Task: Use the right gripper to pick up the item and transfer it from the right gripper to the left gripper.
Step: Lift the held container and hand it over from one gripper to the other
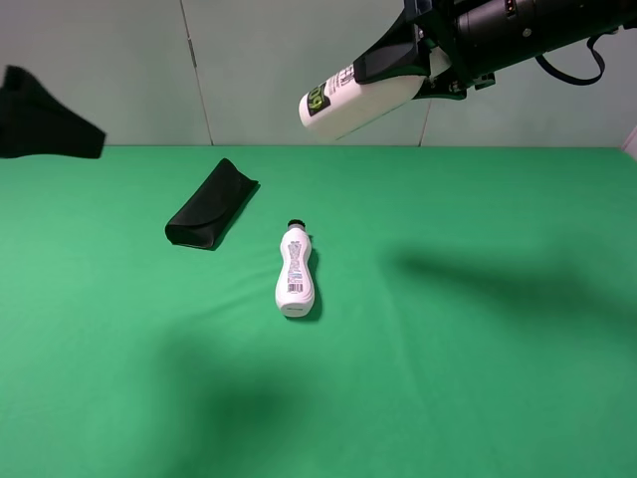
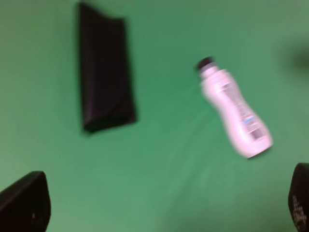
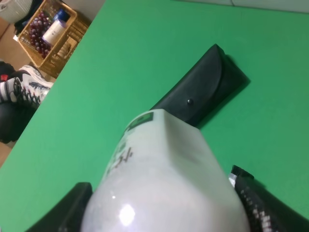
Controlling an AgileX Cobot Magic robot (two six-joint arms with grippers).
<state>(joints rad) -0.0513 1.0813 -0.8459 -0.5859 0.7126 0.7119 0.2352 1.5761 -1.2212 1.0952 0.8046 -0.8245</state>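
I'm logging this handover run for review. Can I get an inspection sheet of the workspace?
Surface: green cloth, flat, with arm shadows on it.
Job's things: bottle held in the air above the far edge, tilted, nothing under it.
Clutter: slim bottle lying mid-cloth, black cap pointing to the far side; black case lying to its left, apart from it.
Grippers: right gripper shut on the bottle; left gripper open and empty, raised at the left edge.
Cables: one black cable looping under the right arm, off the cloth.
Surroundings: pale wall behind; wicker basket and a shoe on the floor beside the table.
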